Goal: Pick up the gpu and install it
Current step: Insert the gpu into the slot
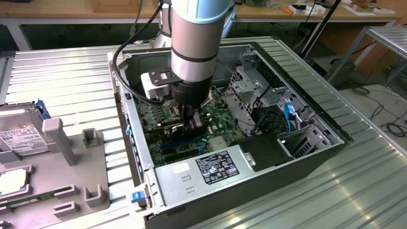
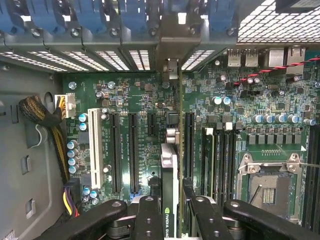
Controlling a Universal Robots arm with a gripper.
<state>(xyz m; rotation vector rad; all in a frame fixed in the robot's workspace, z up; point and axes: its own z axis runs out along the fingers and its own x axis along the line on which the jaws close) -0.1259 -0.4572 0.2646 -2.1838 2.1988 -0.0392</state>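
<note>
Ribbed metal bench (image 1: 356, 191) carries an open tower PC case (image 1: 318, 157) lying on its side, side panel off. Grey foam tray (image 1: 70, 157) sits on the bench at the exterior view's left, with a hard drive (image 1: 16, 136) resting in it. Arm (image 1: 197, 43) reaches straight down into the middle of the case. Power supply (image 1: 203, 169) with white label fills the near end of the case; drive cage (image 1: 245, 93) toward the exterior view's right. Green motherboard (image 2: 125, 95) covers the case floor, black expansion slots (image 2: 134, 150) running in parallel, one white slot (image 2: 93, 147) beside them, empty CPU socket (image 2: 270, 182) off to one side. Yellow-black cable bundle (image 2: 45, 120) runs along the case wall. Pincer (image 2: 172, 215) opening around the gpu (image 2: 170, 190), fingers (image 2: 147, 220) letting go of both faces, card edge-on and upright between the slots, just above the motherboard. Card's silver bracket end (image 2: 171, 70) stands at the rear slot openings, near the blue retention clips (image 2: 130, 12). Whether the card edge is seated in a slot: cannot tell.
</note>
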